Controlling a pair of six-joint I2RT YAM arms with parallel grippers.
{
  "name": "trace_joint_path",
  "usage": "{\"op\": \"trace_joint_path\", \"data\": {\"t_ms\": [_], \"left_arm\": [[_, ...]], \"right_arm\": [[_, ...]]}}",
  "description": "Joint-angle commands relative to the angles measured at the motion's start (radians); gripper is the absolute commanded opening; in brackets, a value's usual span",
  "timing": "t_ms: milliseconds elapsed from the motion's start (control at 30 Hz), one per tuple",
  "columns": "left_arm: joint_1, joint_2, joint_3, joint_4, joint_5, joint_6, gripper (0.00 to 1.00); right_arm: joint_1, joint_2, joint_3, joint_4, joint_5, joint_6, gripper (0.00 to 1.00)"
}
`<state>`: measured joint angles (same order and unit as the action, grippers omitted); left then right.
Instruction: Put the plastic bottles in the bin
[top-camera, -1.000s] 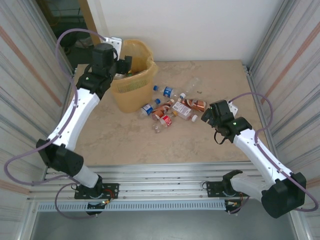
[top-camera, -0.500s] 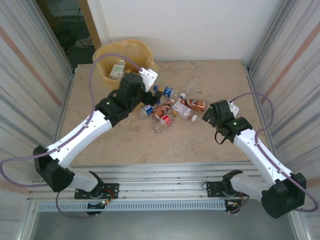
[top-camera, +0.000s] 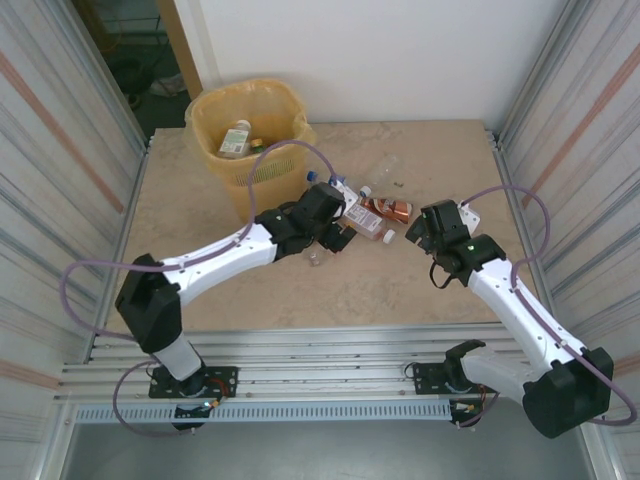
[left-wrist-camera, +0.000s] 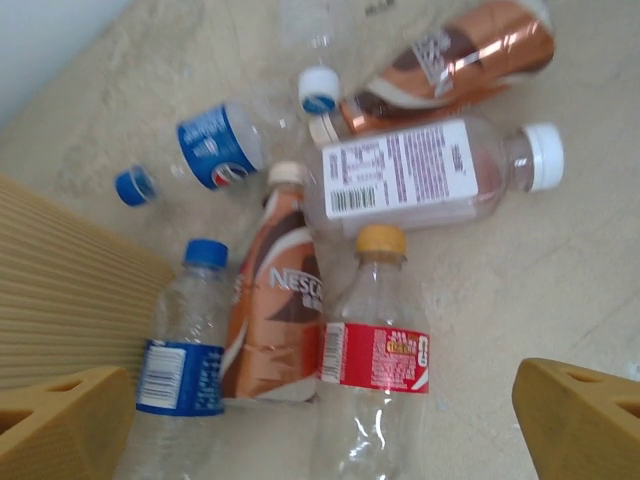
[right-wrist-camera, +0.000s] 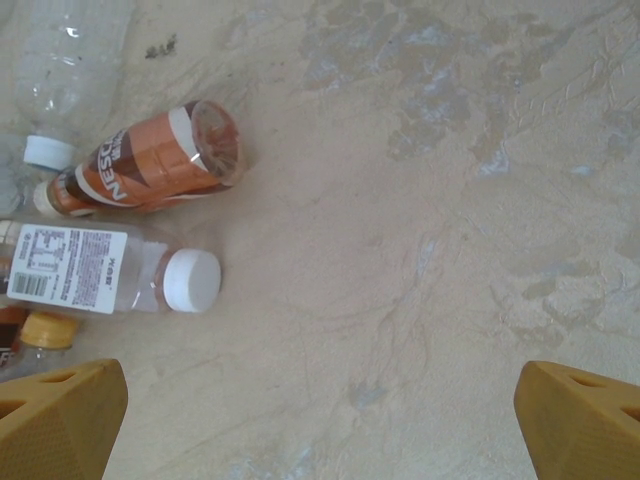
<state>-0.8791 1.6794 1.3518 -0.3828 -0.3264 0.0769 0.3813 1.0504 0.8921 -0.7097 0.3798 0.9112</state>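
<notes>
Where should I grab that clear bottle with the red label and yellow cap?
Probably grip the red-labelled bottle across its label, coming straight down with the left claw: it lies flat, bare table on one side, the brown bottle close against the other.

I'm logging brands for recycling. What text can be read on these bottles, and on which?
"NESC", later letters unclear: brown-orange bottle.
White-label bottle: barcode and fine print, too small to read.
Red-label bottle: blurred, unreadable.
Lower blue-label bottle: barcode, print blurred.
Upper blue-label bottle: round emblem, no legible words.
</notes>
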Motion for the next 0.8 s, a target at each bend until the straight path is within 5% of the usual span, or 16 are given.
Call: {"op": "trace_joint_path", "data": {"t_ms": [0,767], "left_arm": [[-0.003,0.050,0.016,-0.058,-0.019,-0.058,0.95],[0.011,0.278,0.116,-0.140,-0.010,-0.105,0.82]], "right_arm": [[-0.008,-0.036,0.010,-0.022,0.045,0.032,0.98],[-0.013,-0.037,-0.005,-0.050,0.059,0.037,0.98]]}}
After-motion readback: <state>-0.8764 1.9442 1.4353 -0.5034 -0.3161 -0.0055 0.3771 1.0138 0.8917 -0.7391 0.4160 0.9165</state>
